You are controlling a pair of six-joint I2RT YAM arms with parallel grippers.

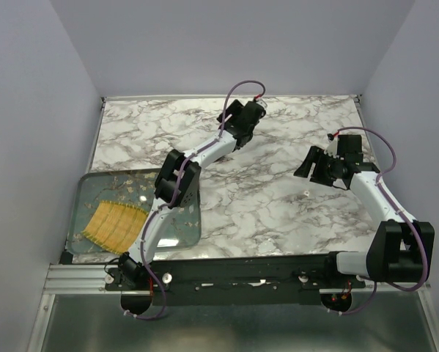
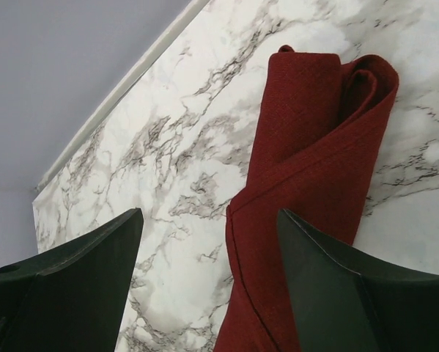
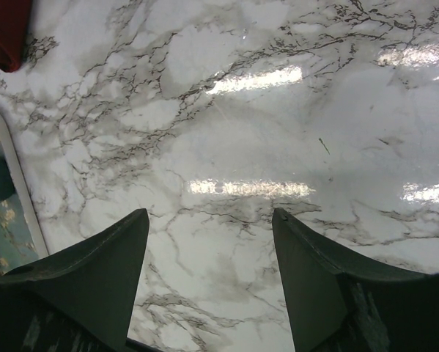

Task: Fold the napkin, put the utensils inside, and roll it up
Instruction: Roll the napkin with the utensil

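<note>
the napkin (image 2: 307,147) lies as a dark red roll on the marble table (image 2: 168,147), toward the far middle of it, its coiled end showing at the top of the left wrist view and a loose flap edge running down its length; what the roll holds is hidden. the left gripper (image 2: 208,220) sits right over it with its jaws spread apart, clamped on nothing, the roll's near part passing behind the finger on the right of that view; whether that finger touches the cloth i cannot tell. the right gripper (image 3: 210,216) is also spread wide, over bare marble well to the right, with only a red corner of the napkin in the top left of its view. a glass tray (image 1: 94,191) at the near left holds a yellow ribbed mat (image 1: 115,224)
</note>
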